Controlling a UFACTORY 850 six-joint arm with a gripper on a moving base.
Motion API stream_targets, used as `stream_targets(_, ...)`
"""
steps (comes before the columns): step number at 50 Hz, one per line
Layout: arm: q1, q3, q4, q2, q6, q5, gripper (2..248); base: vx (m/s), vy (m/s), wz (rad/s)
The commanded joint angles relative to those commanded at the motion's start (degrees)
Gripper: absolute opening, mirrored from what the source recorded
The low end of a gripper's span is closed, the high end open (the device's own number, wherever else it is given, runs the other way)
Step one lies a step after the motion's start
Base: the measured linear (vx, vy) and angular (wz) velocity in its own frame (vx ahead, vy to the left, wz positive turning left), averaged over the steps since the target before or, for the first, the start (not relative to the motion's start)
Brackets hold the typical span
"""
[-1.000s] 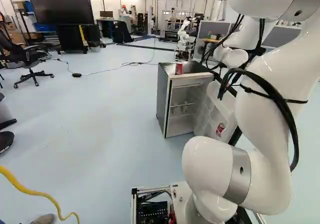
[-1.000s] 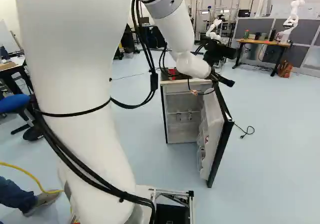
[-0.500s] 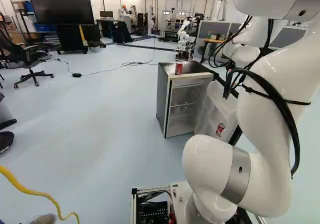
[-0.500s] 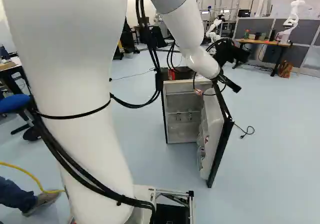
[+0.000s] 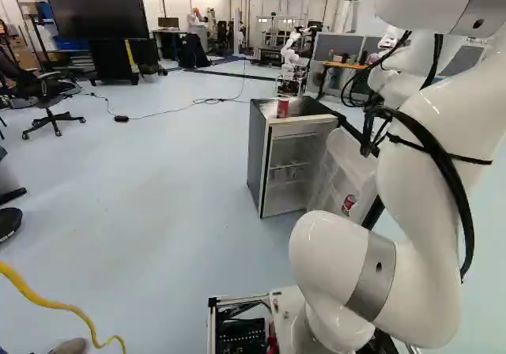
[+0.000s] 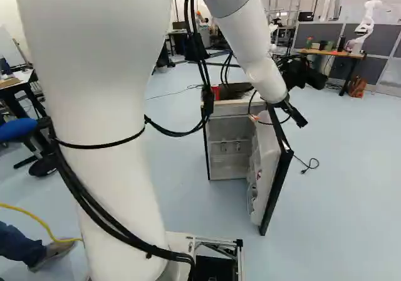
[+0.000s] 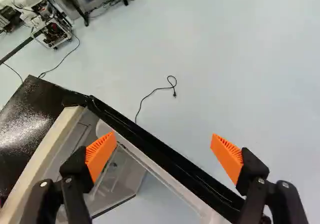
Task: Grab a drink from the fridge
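Note:
My gripper (image 6: 297, 115) is above the outer side of the fridge door (image 6: 268, 162) in the right base view. In the wrist view the gripper (image 7: 164, 155) stands wide open; the top edge of the door (image 7: 165, 156) runs slantwise below and between its fingers, and nothing is held. The fridge (image 5: 261, 156) has its door swung out, showing shelves with a few small items (image 5: 291, 171), too small to identify. One red can (image 5: 282, 108) stands on the fridge top. Another red can (image 5: 349, 204) sits low in the door rack.
A black cable (image 7: 156, 89) lies on the floor beyond the door. The fridge's dark top (image 7: 30, 119) lies beside one finger. Farther off are a table (image 6: 332, 53) and another robot (image 6: 366, 21). A yellow hose (image 5: 55, 306) crosses the floor near the base.
The arm has swung rightward and the gripper has dropped lower, from over the fridge front toward the outer side of its door. The base, fridge and cans have not moved.

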Motion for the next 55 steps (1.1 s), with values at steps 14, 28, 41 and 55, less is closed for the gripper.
stream_targets(14, -2.6, -1.4, 0.1, -1.2, 0.0, -3.4, 247, 0.0, 0.0, 0.0)
stream_targets(28, -5.0, -2.8, 0.1, -3.0, 0.0, -5.3, 247, 0.0, 0.0, 0.0)
stream_targets(41, -7.3, -4.4, 0.1, -5.9, 0.0, -6.8, 247, 0.0, 0.0, 0.0)
stream_targets(55, -9.3, -6.2, 0.1, -9.1, 0.0, -7.9, 247, 0.0, 0.0, 0.0)
